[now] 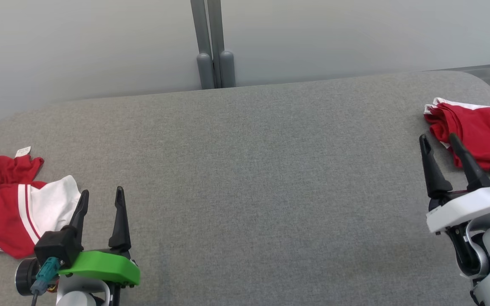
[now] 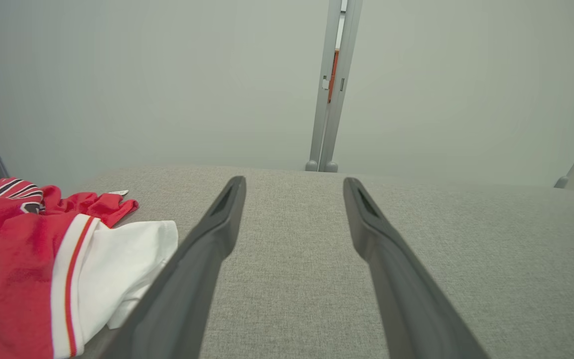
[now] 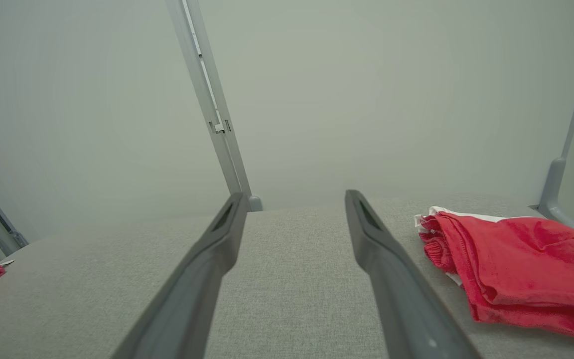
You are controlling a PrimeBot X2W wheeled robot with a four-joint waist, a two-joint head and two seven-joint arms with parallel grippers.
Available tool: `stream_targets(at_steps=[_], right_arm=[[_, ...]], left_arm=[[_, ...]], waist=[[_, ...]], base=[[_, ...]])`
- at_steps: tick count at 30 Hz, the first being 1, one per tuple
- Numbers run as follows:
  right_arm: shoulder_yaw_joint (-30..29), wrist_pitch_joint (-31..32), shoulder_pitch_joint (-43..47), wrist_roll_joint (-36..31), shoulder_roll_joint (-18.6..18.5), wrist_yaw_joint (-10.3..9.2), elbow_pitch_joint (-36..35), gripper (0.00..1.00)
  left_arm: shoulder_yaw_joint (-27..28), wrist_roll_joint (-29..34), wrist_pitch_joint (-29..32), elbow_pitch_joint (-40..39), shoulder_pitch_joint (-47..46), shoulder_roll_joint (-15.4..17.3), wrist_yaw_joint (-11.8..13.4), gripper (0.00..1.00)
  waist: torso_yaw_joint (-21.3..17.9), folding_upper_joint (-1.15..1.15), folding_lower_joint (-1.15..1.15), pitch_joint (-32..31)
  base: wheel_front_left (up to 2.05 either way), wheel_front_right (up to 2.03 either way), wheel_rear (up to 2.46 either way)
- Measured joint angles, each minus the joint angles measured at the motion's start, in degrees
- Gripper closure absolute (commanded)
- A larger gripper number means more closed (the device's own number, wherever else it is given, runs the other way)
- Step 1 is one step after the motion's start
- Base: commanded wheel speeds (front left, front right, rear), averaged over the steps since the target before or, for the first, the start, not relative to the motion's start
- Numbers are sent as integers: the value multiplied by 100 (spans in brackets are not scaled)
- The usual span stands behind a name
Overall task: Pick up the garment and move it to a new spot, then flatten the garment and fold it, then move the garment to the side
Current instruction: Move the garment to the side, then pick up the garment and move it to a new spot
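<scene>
At lower left of the head view: crumpled red-and-white garment [image 1: 11, 208] on the grey surface [image 1: 245, 170]; a folded red garment [image 1: 479, 127] lies at the right edge.
Left claw [image 1: 101, 192] is open and empty, just right of the crumpled garment's white part; can't tell if they touch. Right claw [image 1: 437, 138] is open and empty, at the folded garment's left edge. The middle of the surface is bare between them.
</scene>
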Motion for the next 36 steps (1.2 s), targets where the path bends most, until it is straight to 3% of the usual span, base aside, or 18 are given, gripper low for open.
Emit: stream_targets(at_steps=[6,21,36], right_arm=[[-178,0,421,-565,247,0,-197,0],[-201,9,583,-748,465,0,-257,0],[185,34,589,-701,799,0,-176,0]], left_arm=[[-16,142,-19,69,17,-82,-55,0],[119,283,-25,108,-10,-190,-183,0],[378,318,-26,154,-41,-137,-48,0]], waist=[[77,0,0,33],[251,0,0,14],[1581,0,0,46]], base=[[0,0,0],[0,0,0],[0,0,0]])
